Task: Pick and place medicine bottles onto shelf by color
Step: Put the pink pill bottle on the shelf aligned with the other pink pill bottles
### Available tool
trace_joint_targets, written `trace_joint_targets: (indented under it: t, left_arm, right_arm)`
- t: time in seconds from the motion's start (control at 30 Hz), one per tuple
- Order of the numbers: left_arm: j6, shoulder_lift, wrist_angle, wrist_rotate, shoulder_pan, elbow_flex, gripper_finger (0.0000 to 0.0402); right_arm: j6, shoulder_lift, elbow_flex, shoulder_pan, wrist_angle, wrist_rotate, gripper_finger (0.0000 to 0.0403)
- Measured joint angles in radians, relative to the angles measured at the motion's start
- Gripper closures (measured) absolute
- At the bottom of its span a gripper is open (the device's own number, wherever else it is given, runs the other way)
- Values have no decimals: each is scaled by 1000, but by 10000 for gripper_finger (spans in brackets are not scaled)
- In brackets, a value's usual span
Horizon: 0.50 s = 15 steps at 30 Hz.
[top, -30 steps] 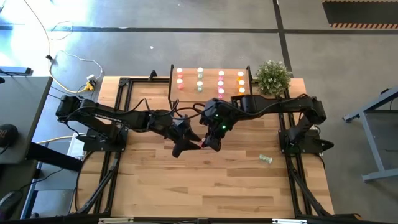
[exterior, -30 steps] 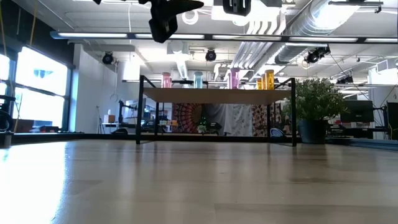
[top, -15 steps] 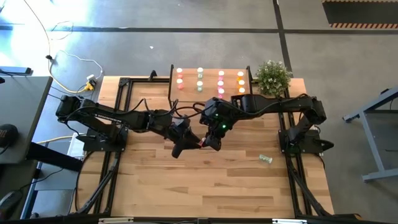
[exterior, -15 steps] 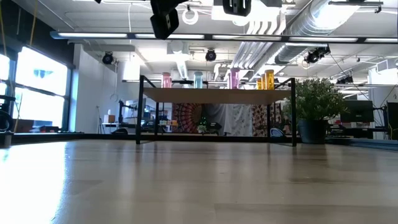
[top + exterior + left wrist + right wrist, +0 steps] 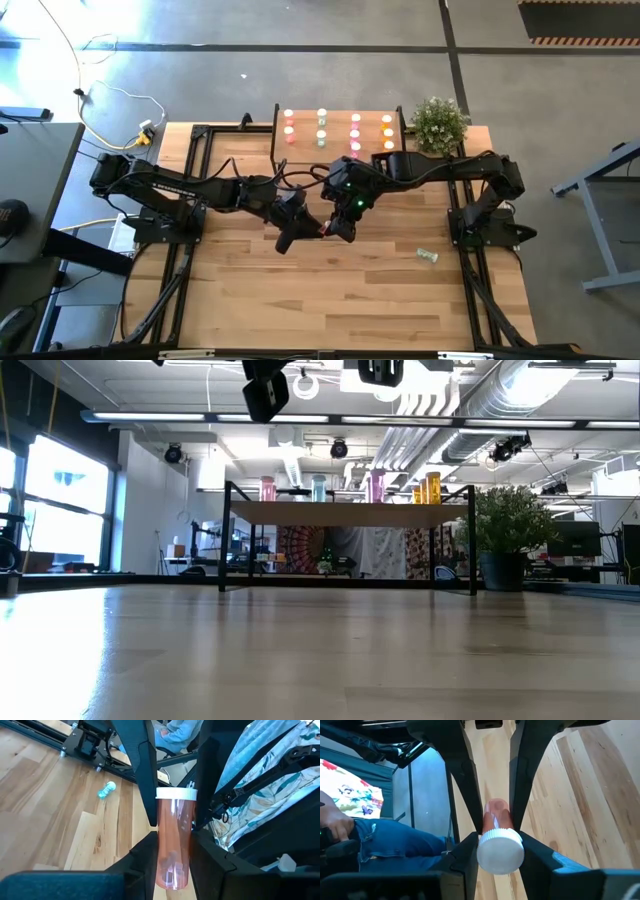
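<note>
A red translucent medicine bottle (image 5: 173,835) with a white cap (image 5: 500,851) hangs in mid-air over the middle of the table. My left gripper (image 5: 305,228) and my right gripper (image 5: 338,228) meet end to end, both shut on it. The shelf (image 5: 340,125) at the table's far edge carries rows of red, green, pink and orange bottles standing on their bases. A green bottle (image 5: 428,256) lies on its side on the table's right part. My left gripper pinches the bottle's body at its bottom end (image 5: 172,862) between its two fingers. It comes roughly level from the table's left, fingers lying along the bottle. The bottle is lifted clear of the table. My right gripper pinches the cap end (image 5: 496,822) between its two fingers, the cap (image 5: 176,794) sitting back between them. It comes slanting down from the table's right, fingers along the bottle. Its fingertips reach toward the left gripper's fingers (image 5: 465,775).
A potted plant (image 5: 438,122) stands at the far right corner beside the shelf. Black frame rails (image 5: 185,250) run along both sides of the table. The near half of the tabletop (image 5: 330,300) is bare wood.
My left gripper has shut on the bottom end of the red bottle, which my right gripper kept holding still in the air. Neither arm has moved otherwise.
</note>
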Motion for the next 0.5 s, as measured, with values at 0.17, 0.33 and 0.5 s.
trace_joint_targets:
  t: [0.17, 0.33, 0.5]
  left_arm:
    - [0, 0, -2, 3, 0, 0, 311]
    - [12, 0, -4, 13, 0, 0, 311]
    - [35, -5, -10, -39, 0, 0, 311]
  right_arm:
    - [-18, 0, 0, 0, 0, 20, 280]
    - [-18, 0, 0, -6, 3, 61, 235]
    - [24, -6, 0, -54, 11, -12, 206]
